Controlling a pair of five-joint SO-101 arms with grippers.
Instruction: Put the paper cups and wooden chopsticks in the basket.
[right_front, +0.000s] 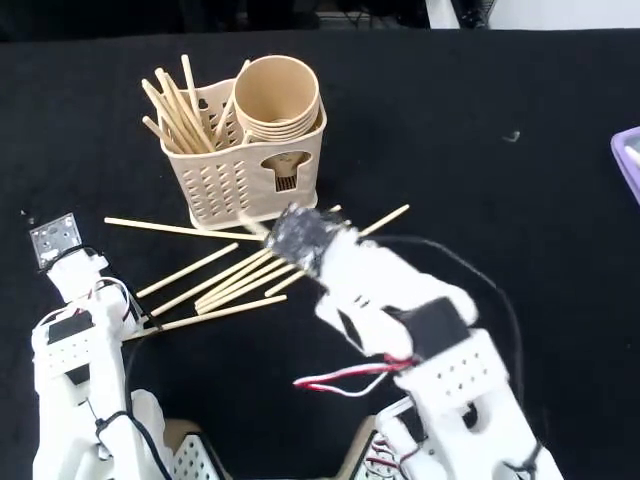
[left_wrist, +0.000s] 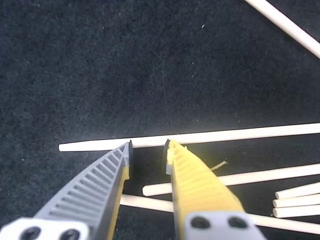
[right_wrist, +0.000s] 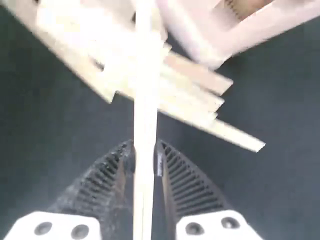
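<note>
A beige slotted basket (right_front: 245, 175) stands at the back left of the black table. It holds stacked paper cups (right_front: 278, 95) and several wooden chopsticks (right_front: 175, 105). More chopsticks (right_front: 235, 280) lie loose in front of it. My right gripper (right_front: 285, 235) (right_wrist: 145, 157) is just in front of the basket (right_wrist: 250, 25), shut on one chopstick (right_wrist: 145, 100) that runs out between its fingers over the pile (right_wrist: 200, 95). My left gripper (left_wrist: 148, 150) (right_front: 135, 318) hovers slightly open over a lying chopstick (left_wrist: 225, 135), with nothing gripped between its fingers.
A purple container (right_front: 628, 160) pokes in at the right edge. A small speck (right_front: 512, 136) lies on the cloth at the back right. Both arm bases fill the front edge. The right half of the black table (right_front: 520, 220) is bare.
</note>
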